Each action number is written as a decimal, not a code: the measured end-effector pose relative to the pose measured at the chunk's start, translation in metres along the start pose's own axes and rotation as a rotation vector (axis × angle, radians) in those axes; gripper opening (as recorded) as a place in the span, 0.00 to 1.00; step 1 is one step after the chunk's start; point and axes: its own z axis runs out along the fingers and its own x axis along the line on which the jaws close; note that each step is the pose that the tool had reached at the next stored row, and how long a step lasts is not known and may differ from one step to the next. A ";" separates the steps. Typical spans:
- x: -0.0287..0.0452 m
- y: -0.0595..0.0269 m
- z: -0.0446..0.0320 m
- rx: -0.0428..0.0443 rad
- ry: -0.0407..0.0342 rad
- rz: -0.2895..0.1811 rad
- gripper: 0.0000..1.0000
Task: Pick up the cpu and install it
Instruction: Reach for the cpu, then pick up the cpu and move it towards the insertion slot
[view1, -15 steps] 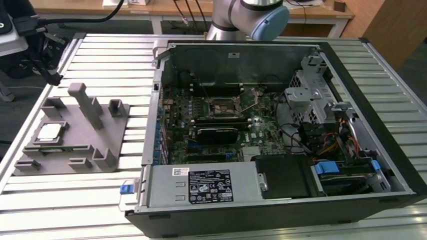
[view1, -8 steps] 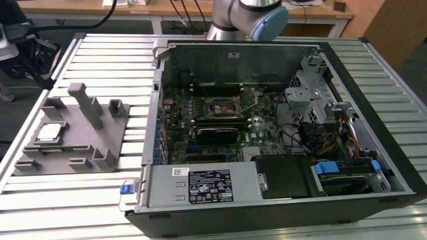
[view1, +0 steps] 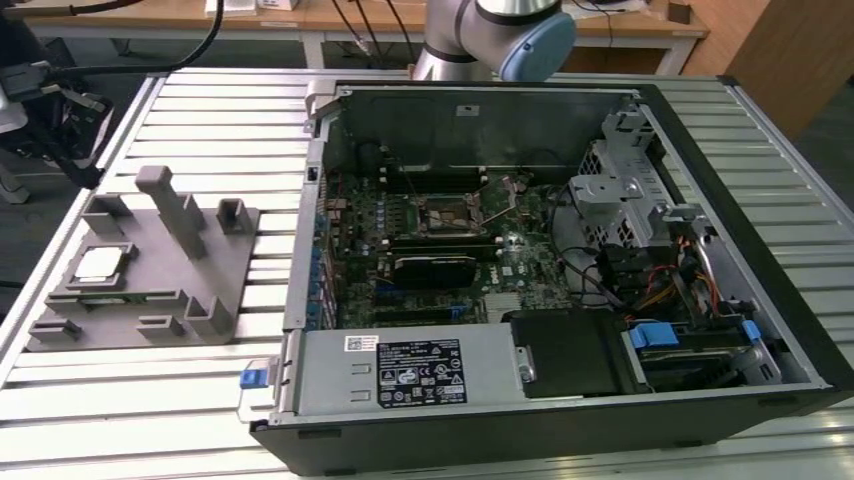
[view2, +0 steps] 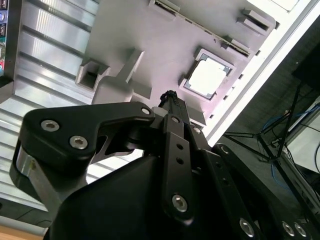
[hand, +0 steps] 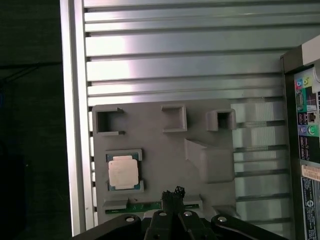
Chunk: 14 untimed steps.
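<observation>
The cpu (hand: 123, 171) lies flat, silver face up, in a recess of the grey fixture (hand: 150, 135). The fixture sits on the slatted table (view1: 200, 110), at the exterior view's left of the open computer case (view1: 534, 125). The gripper (hand: 172, 192) hangs above the fixture, near the cpu but apart from it, its 2 fingers pressed together on nothing.

We are seeing bright light glaring white off the cpu (view2: 209, 78) and the ribbed table (hand: 165, 70); the floor (hand: 30, 125) beyond is lying dark.

Pincer (hand: 173, 192) base cropped at edge
</observation>
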 end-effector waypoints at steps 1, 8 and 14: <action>0.0011 -0.0001 0.0013 0.0003 0.0001 0.000 0.11; 0.0077 -0.0008 0.0099 0.0011 0.0002 0.000 0.11; 0.0084 -0.0009 0.0110 0.0012 0.0004 0.000 0.11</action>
